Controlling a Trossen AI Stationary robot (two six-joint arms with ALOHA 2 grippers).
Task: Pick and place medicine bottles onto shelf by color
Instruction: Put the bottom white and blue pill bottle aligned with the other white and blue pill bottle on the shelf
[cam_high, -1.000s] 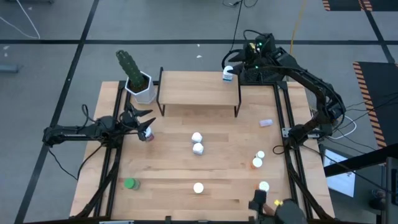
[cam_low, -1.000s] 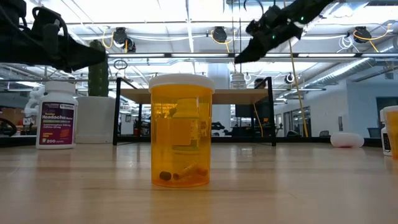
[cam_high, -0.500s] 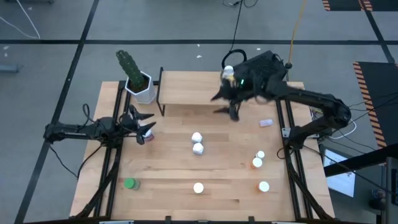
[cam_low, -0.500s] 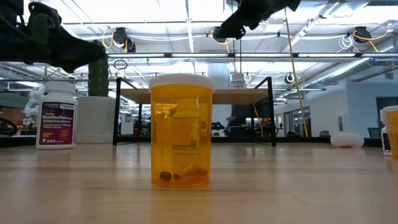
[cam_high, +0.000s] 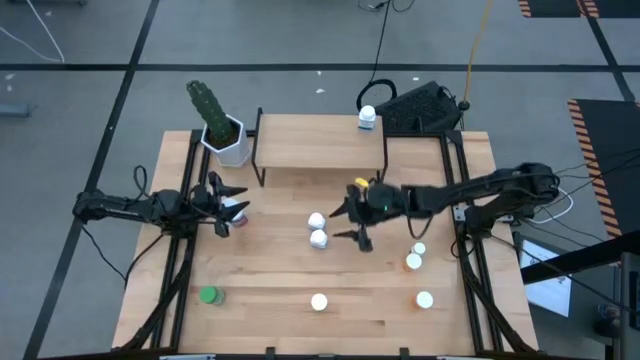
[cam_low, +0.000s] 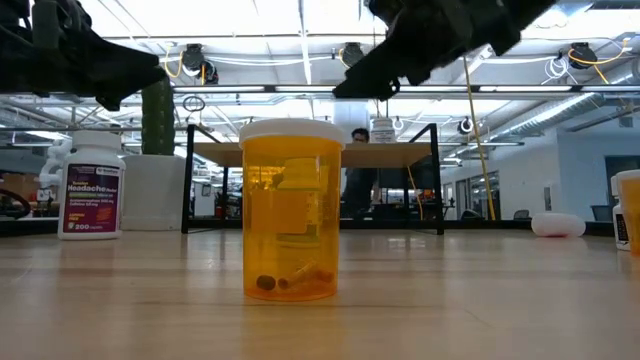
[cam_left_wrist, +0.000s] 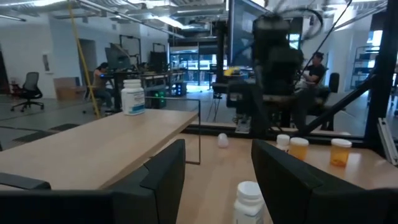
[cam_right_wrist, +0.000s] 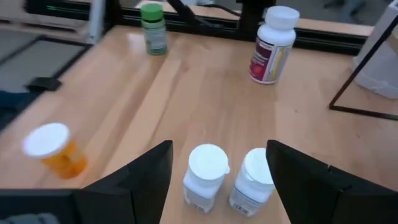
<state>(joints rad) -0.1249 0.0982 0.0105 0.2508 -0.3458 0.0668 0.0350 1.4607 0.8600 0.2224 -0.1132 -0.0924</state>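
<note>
My left gripper (cam_high: 228, 200) is open at the table's left. A white-capped bottle with a reddish label (cam_high: 229, 220) stands on the table well below its fingers (cam_left_wrist: 249, 202), apart from them. My right gripper (cam_high: 350, 213) is open above the table's middle, pointing at two white bottles (cam_high: 317, 229) that stand side by side (cam_right_wrist: 207, 174). A blue-white bottle (cam_high: 367, 119) stands on the far right corner of the shelf (cam_high: 320, 145). A green bottle (cam_high: 208, 295) and several orange ones (cam_high: 413, 262) stand on the table.
A white pot with a cactus (cam_high: 225, 135) stands left of the shelf. A pale bottle (cam_high: 428, 198) lies on its side at the right. An orange bottle (cam_low: 292, 210) stands near the front edge. A person (cam_low: 358, 180) shows in the room behind.
My right gripper has left the blue-white bottle on the shelf's far right corner. It has swung toward the near edge and the left, coming down over the table's middle beside the two white bottles.
</note>
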